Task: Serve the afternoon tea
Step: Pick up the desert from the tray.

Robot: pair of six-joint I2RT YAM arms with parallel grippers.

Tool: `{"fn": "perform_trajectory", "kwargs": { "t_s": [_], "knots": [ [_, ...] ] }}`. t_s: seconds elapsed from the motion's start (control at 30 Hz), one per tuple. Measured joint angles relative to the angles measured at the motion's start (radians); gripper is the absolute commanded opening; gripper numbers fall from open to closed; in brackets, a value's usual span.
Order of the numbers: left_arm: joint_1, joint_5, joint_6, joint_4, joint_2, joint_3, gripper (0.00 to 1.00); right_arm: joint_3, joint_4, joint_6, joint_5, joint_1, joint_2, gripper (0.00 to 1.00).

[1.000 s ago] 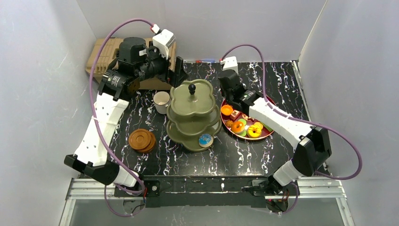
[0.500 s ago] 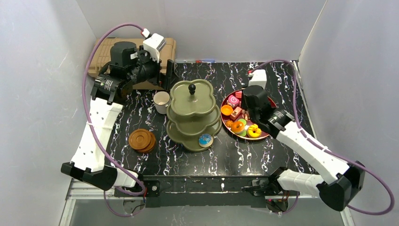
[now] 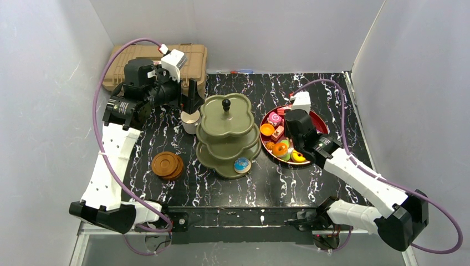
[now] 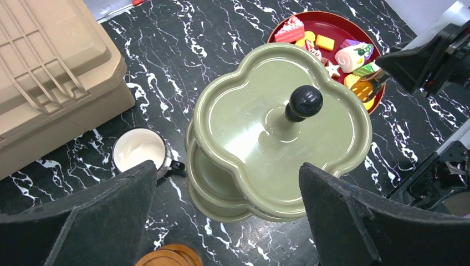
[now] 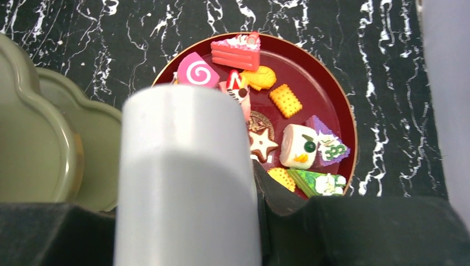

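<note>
**A:** Where do we stand? The pastries [image 5: 299, 147] lie heaped on the dark-red plate [image 5: 310, 77], just right of the olive stand [image 3: 227, 136], which sits mid-surface [image 3: 327, 88] with its top tier bare.

**B:** Our right hand [image 3: 282, 136] hangs over that plate. In its wrist view a pale blunt shape [image 5: 188, 177] fills the gap between the fingers, so we cannot tell whether it is clamped on anything.

**A:** Our left hand [image 4: 227, 169] is plainer. Its fingers are spread wide with nothing between them, above the stand and the white mug [image 4: 139, 151]. The mug sits just beside the stand, handle turned toward it.

**B:** How do we reckon the pastries will handle?

**A:** Light and small, probably hard and a little slick. We'd pinch each one low across its flat sides. We'd also pick from the edge of the heap so its neighbours aren't dragged along.

**B:** The mug looks stiff and glazed, so it's likely slippery. We'd take it by the rim wall on the side away from the stand, since the handle is crowded. The wooden saucers [image 3: 168, 164] are stacked to the stand's left, nearer us. They should be light but thin, and only the top one's edge offers a hold.
</note>
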Motion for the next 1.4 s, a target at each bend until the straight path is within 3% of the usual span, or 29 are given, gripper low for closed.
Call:
{"fn": "perform_trajectory", "kwargs": {
  "t_s": [0.17, 0.3, 0.7, 1.0, 1.4],
  "knots": [
    [0.002, 0.009, -0.006, 0.003, -0.001, -0.003, 0.98, -0.073, 0.092, -0.001, -0.041, 0.000, 0.000, 0.19],
    [0.002, 0.010, -0.006, 0.003, -0.001, -0.003, 0.98, -0.123, 0.166, 0.001, -0.063, 0.000, -0.003, 0.33],
    [0.002, 0.020, -0.006, 0.003, -0.001, -0.003, 0.98, -0.201, 0.246, 0.018, -0.081, 0.000, -0.045, 0.64],
    [0.002, 0.029, -0.006, 0.003, -0.001, -0.003, 0.98, -0.215, 0.267, 0.027, -0.084, 0.000, -0.073, 0.69],
    [0.002, 0.029, -0.005, 0.003, -0.001, -0.003, 0.98, -0.251, 0.315, 0.039, -0.077, -0.006, -0.062, 0.58]
  ]
}}
